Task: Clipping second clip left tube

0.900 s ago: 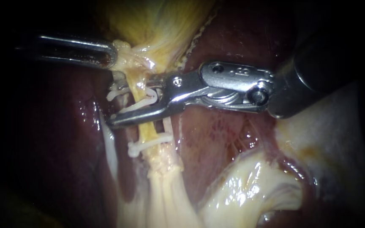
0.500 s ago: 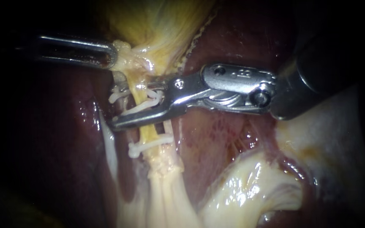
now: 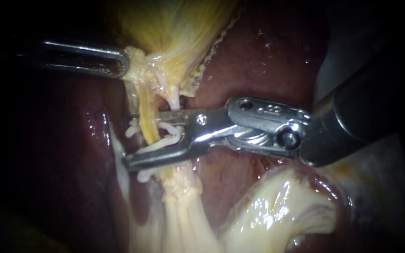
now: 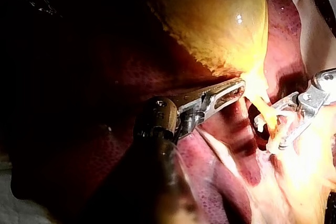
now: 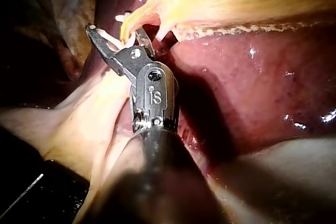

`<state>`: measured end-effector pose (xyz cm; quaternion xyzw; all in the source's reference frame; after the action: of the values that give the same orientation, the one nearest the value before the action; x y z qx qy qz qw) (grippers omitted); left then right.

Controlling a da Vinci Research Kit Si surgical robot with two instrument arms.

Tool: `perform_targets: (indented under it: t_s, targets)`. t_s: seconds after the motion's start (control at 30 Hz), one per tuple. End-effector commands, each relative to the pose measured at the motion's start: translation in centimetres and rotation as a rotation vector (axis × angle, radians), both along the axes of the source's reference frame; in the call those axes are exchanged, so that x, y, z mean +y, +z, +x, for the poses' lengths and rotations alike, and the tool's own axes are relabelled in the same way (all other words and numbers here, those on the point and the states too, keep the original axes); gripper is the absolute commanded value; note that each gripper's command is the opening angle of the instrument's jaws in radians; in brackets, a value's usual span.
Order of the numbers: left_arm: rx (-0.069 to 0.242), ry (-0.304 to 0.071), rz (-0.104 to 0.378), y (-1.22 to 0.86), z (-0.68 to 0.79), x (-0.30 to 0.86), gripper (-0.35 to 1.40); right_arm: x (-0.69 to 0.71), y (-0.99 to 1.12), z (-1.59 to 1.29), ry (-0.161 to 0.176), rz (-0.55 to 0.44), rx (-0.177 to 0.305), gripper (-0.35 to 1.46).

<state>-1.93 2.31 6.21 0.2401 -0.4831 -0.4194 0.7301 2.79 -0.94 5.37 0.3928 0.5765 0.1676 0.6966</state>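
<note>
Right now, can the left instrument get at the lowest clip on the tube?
Probably not. The left instrument grips tissue by the gallbladder, and the right instrument, holding its own clip around the tube, lies across the way to the lowest clip.

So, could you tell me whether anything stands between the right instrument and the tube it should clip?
Nothing visible: the right instrument has its jaws astride the tube, holding the clip around it. A lower clip sits below the lower jaw, outside the gap. The left instrument grips tissue.
</note>
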Motion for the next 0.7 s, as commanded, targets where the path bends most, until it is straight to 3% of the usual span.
perform_targets:
  t_s: [0.03,0.2,0.5,0.7]
  targets:
    - [0.000,0.000,0.000,0.00,0.00,0.00,-0.35,-0.01,-0.03,-0.02,-0.013,0.017,0.004,0.47]
    - [0.000,0.000,0.000,0.00,0.01,0.00,-0.35,-0.12,-0.11,-0.03,-0.082,0.052,0.039,0.44]
    - [0.000,0.000,0.000,0.00,0.01,0.00,-0.35,-0.15,-0.09,-0.02,-0.091,0.097,0.044,0.37]
    - [0.000,0.000,0.000,0.00,0.01,-0.01,-0.35,-0.12,-0.04,-0.02,-0.082,0.153,0.023,0.09]
